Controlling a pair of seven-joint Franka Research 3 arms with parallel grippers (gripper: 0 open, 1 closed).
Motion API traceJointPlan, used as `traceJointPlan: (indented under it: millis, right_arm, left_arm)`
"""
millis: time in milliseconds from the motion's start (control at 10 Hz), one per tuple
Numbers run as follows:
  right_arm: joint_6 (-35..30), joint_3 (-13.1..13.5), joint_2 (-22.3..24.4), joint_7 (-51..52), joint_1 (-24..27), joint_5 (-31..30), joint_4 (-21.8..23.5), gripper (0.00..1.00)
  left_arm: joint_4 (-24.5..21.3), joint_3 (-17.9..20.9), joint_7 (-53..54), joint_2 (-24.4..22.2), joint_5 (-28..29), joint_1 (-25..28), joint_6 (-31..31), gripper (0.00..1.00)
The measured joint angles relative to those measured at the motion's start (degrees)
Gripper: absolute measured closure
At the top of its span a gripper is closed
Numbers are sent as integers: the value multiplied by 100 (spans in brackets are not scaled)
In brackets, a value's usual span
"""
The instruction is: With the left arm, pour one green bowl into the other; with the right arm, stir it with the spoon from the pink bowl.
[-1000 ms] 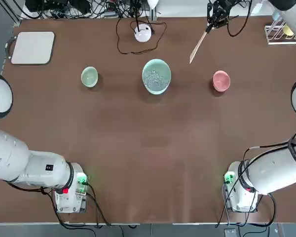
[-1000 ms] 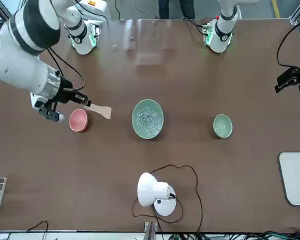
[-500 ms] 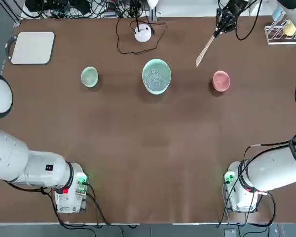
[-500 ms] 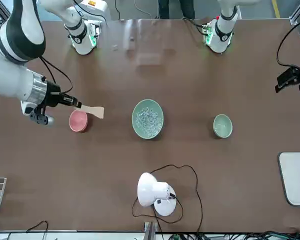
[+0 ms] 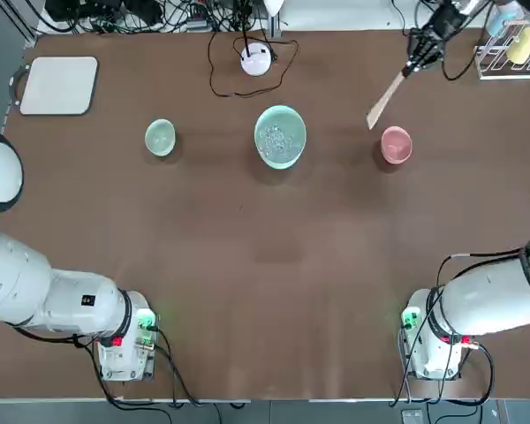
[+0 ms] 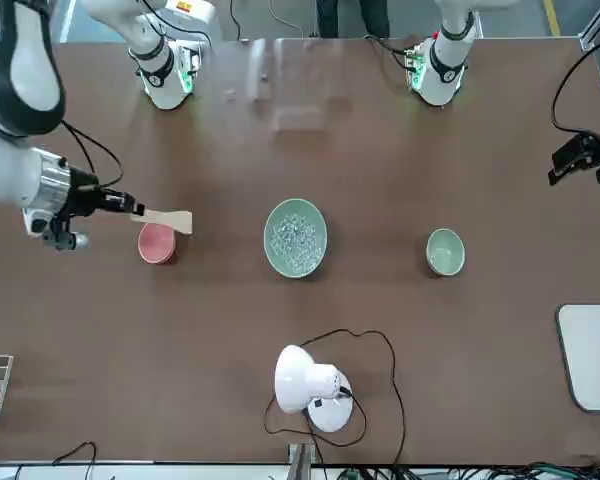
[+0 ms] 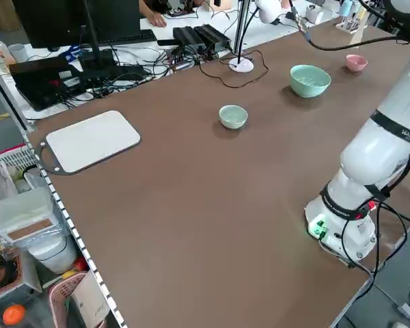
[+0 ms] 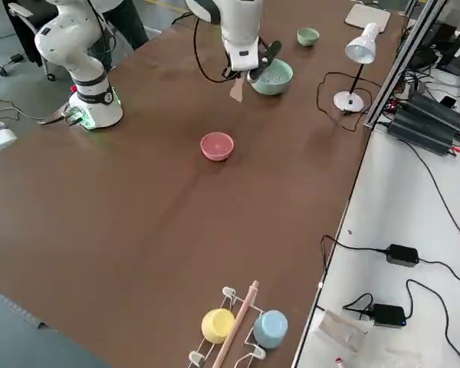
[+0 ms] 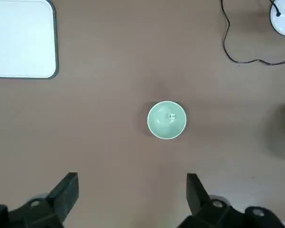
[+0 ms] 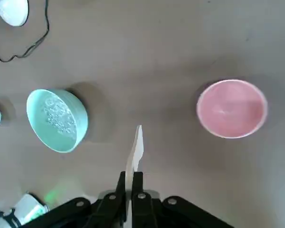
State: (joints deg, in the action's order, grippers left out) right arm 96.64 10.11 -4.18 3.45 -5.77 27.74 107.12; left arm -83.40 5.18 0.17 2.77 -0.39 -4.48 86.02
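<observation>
Seen from overhead with twelve o'clock farthest from the robot, the right gripper (image 10: 131,174) is hovering above the worktop (image 5: 265,221), its jaws closing tightly on the wooden spoon (image 5: 385,101) near the pink bowl (image 5: 397,145). The wide green bowl (image 5: 280,137) is holding small bits — the small green bowl (image 5: 160,138) is sitting at its nine o'clock, the pink one at three. The left gripper (image 9: 133,175) is hanging high over the small bowl's six o'clock side — jaws standing open.

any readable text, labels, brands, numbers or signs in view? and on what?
None that can be read.
Left arm: a dark square mark on the white shell, too small to read.
Right arm: no legible lettering.
Green bowls, pink bowl, spoon: no text visible.
</observation>
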Motion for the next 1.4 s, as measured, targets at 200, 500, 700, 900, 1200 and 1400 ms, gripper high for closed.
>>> traceJointPlan:
  millis: [200,500,700,900,1200,1400]
  right_arm:
    - [-144,6,6,863,582,102,106,94]
    - [-206,6,5,1738,1248,494,349,94]
    - [-332,3,-5,2006,1552,766,412,94]
    - [-337,2,-56,2069,1724,830,530,94]
    - [-330,0,-362,2590,1974,1218,720,94]
    - [-295,0,-619,3079,2077,1420,755,94]
  left_arm:
    - [1,-1,0,0,0,0,0,0]
    - [1,-2,0,0,0,2,-2,0]
    - [1,1,0,2,0,12,-3,0]
    - [1,4,0,2,0,13,-3,0]
    - [1,-11,0,2,-3,-17,-3,0]
    - [1,-14,0,2,-3,-16,-3,0]
